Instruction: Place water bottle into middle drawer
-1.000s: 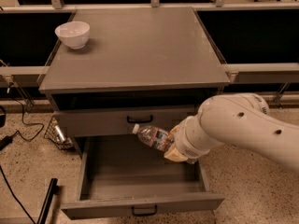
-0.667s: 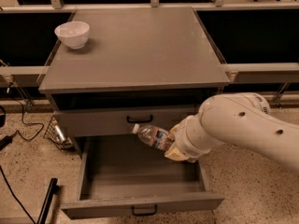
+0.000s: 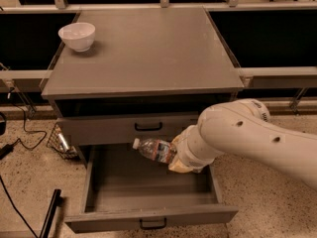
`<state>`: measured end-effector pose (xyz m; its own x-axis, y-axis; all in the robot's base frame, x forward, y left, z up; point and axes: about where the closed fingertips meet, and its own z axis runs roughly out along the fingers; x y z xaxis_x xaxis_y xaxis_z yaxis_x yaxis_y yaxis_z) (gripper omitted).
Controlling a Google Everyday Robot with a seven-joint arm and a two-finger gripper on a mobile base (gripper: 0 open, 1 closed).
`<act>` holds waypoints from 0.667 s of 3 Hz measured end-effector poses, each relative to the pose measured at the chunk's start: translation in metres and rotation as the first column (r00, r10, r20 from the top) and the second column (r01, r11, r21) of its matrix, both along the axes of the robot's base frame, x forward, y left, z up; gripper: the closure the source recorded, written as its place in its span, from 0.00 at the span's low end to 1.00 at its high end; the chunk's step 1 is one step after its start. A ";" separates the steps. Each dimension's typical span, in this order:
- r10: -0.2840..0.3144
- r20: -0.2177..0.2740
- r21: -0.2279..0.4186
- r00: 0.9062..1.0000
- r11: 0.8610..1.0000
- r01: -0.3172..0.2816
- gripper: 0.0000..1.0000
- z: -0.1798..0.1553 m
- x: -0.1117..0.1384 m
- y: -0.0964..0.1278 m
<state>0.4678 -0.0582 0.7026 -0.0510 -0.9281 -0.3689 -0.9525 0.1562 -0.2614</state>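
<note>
The water bottle [image 3: 154, 150], clear and ribbed with a white cap, lies nearly level in the air with its cap pointing left. My gripper [image 3: 179, 160] is shut on its base end, mostly hidden by the pale wrist of my arm [image 3: 237, 138]. The bottle hangs over the right rear part of the open middle drawer [image 3: 148, 216], a shallow grey tray pulled out toward the camera with a small black handle on its front. The bottle is just below and in front of the closed upper drawer front [image 3: 114, 129].
A white bowl [image 3: 77, 35] stands at the back left of the grey cabinet top [image 3: 148, 53]. A small wire basket [image 3: 60, 142] and cables lie on the speckled floor to the left. A dark bar [image 3: 49, 214] lies on the floor by the drawer's front left corner.
The bottle and my gripper have moved a little left and down, closer to the open drawer. The bowl and the drawers have not moved.
</note>
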 end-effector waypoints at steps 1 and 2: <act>0.120 0.016 -0.041 0.993 0.992 -0.119 1.00 -0.020 0.001 0.020; 0.226 0.018 -0.069 0.974 0.972 -0.224 1.00 -0.043 0.004 0.034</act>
<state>0.4718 -0.0242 0.6597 0.1704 -0.9369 -0.3052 -0.9542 -0.0796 -0.2885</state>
